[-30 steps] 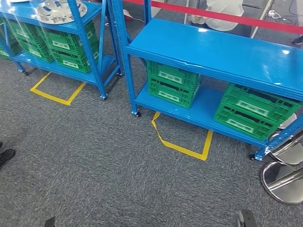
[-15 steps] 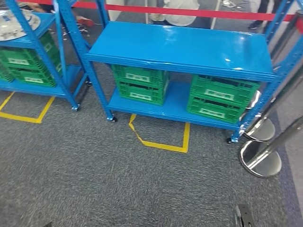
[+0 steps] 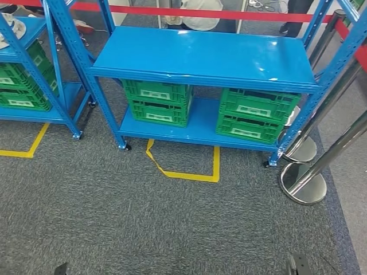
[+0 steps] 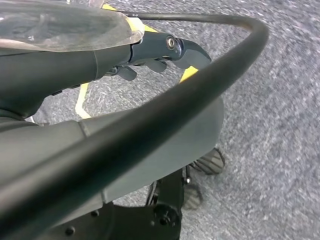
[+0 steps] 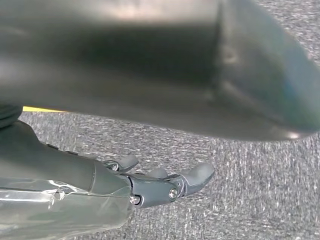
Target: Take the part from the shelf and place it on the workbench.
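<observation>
A blue metal rack (image 3: 203, 57) stands on grey carpet (image 3: 129, 217), its bare top board glossy under the lights. On its lower board sit two stacks of green plastic crates: one (image 3: 156, 102) toward the left, the other (image 3: 256, 114) toward the right, well apart. A second blue rack (image 3: 26, 34) stands just beside it on the left, holding more green crates (image 3: 22, 86). Yellow tape outlines (image 3: 186, 172) mark the carpet in front of both racks.
</observation>
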